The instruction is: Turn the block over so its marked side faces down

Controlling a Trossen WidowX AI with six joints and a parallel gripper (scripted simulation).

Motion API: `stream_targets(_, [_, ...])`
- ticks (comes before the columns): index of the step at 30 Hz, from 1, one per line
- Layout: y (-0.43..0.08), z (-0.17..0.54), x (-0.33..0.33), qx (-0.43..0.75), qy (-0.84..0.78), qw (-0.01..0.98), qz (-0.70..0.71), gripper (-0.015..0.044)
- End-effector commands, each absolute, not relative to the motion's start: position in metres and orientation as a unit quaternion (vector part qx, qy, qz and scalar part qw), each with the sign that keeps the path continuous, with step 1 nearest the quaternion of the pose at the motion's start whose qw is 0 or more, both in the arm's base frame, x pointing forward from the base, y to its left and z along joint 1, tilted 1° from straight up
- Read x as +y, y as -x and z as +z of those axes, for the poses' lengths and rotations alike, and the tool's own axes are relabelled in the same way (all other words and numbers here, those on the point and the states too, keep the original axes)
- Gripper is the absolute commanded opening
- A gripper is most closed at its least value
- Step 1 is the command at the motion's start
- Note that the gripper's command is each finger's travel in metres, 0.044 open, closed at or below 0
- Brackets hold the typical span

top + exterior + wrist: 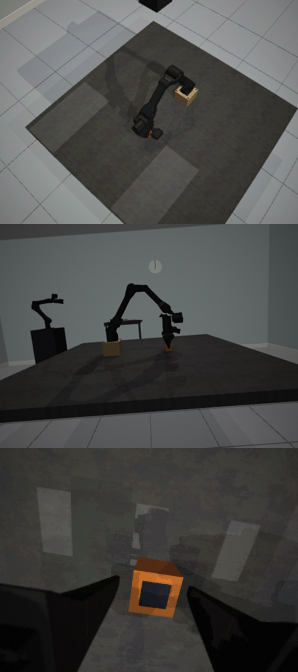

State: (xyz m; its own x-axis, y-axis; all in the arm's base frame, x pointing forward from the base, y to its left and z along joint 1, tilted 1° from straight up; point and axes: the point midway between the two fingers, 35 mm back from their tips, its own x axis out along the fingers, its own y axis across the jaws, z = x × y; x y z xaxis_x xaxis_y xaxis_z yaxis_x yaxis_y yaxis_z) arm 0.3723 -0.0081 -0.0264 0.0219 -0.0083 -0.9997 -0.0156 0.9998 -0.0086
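A small orange block (pixel 150 134) (pixel 168 350) (pixel 158 577) stands on the dark table (pixel 232 125) (pixel 208 379). Its marked side, with a dark square (pixel 155 594), faces up towards the wrist camera. My gripper (pixel 168 346) (pixel 154 585) points straight down at the block and is open. In the wrist view one finger is on each side of the block, with a gap on both sides. In the top view the wrist and gripper body hide most of the block and the fingertips.
The arm's tan base block (pixel 186 98) (pixel 112 348) stands on the table. Beyond the table, the exterior view shows another black arm (pixel 42 310) on a dark pedestal (pixel 47 343) and a small side table (pixel 131 322).
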Motion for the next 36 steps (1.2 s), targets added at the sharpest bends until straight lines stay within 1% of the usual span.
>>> stream_targets(1, [-0.372,-0.027,-0.009,0.699,0.009,0.715,0.0,0.0256])
stream_targets(4, [-0.372,-0.027,-0.009,0.699,0.009,0.715,0.0,0.0177])
stream_targets(21, [-0.372,-0.027,-0.009,0.699,0.009,0.715,0.0,0.0064])
stream_targets(23, [-0.372,-0.022,-0.009,0.699,0.009,0.715,0.0,0.0012])
stream_targets(24, [-0.372,-0.016,-0.009,0.699,0.009,0.715,0.0,0.0])
stream_targets(28, [-0.372,0.003,-0.008,0.699,0.009,0.715,0.0,0.0])
stream_targets(36, [-0.374,-0.002,-0.008,0.669,0.008,0.743,0.001,0.0])
